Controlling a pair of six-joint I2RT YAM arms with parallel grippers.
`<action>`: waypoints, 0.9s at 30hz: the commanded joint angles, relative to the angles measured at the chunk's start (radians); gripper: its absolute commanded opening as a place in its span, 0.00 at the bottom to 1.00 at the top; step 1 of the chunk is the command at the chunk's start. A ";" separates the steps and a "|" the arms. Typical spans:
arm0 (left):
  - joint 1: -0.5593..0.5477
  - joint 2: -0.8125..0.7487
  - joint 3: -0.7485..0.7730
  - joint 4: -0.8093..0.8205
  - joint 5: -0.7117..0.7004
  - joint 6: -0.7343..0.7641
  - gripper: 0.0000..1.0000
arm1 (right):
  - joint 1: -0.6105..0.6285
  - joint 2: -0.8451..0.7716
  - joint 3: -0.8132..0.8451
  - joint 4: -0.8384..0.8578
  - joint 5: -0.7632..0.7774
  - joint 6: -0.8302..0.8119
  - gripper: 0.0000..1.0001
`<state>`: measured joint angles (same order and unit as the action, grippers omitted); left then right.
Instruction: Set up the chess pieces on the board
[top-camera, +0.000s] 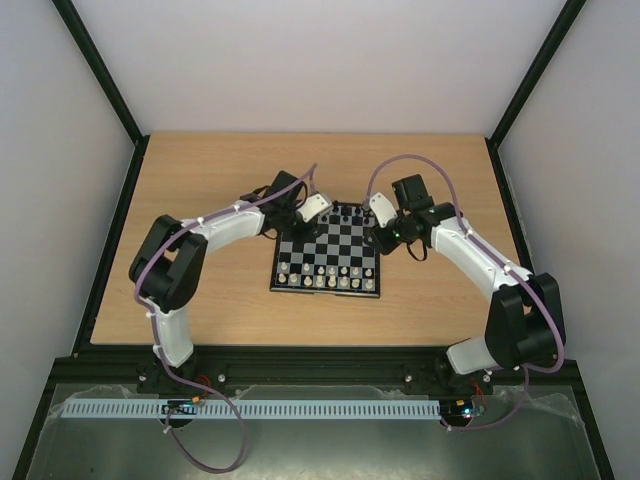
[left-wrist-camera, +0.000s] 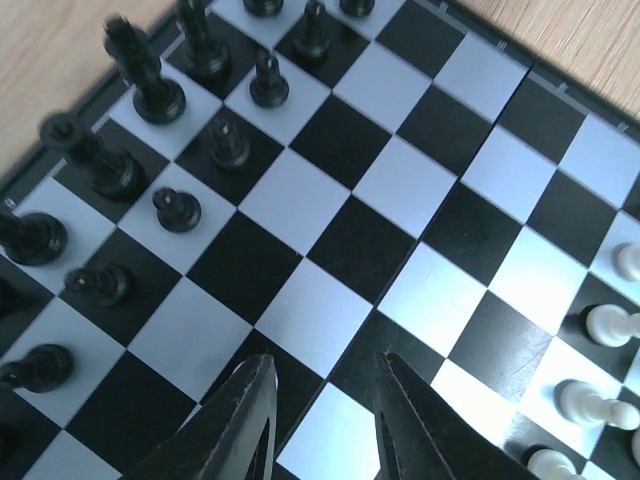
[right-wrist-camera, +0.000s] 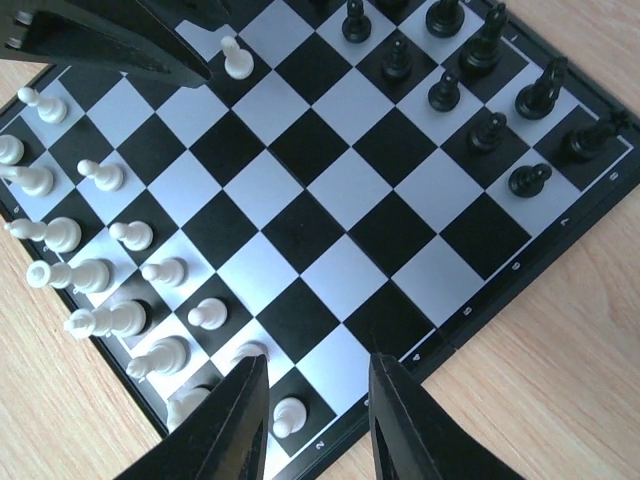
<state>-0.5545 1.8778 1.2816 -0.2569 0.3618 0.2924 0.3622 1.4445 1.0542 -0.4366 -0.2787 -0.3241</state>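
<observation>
The board (top-camera: 326, 262) lies mid-table, with black chess pieces (top-camera: 345, 213) along its far edge and cream-white chess pieces (top-camera: 322, 273) in two rows along its near edge. My left gripper (left-wrist-camera: 325, 368) hovers over bare middle squares, open, with nothing between its fingers. Black pieces (left-wrist-camera: 160, 95) stand to its upper left, white ones (left-wrist-camera: 610, 325) at its right. My right gripper (right-wrist-camera: 315, 365) hangs open above the board's right rim. A white pawn (right-wrist-camera: 289, 415) stands on the square below its gap, untouched. White pieces (right-wrist-camera: 95, 272) line the left edge there, black ones (right-wrist-camera: 487, 128) the upper right.
The left gripper's dark fingers (right-wrist-camera: 110, 45) show at the top left of the right wrist view, beside a lone white pawn (right-wrist-camera: 237, 58). Bare wooden table (top-camera: 200, 180) surrounds the board. Pale walls and black frame posts (top-camera: 100, 75) close the table in.
</observation>
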 joint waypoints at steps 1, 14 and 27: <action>-0.018 0.023 0.012 -0.035 -0.088 0.001 0.30 | -0.004 -0.039 -0.036 -0.041 0.006 0.021 0.29; -0.030 0.076 0.030 -0.015 -0.169 -0.013 0.29 | -0.032 -0.055 -0.065 -0.041 -0.004 0.034 0.29; -0.038 0.102 0.053 -0.016 -0.179 -0.012 0.20 | -0.043 -0.065 -0.090 -0.027 -0.006 0.038 0.29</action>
<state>-0.5838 1.9617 1.3132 -0.2665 0.1970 0.2840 0.3248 1.4044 0.9840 -0.4435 -0.2787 -0.3008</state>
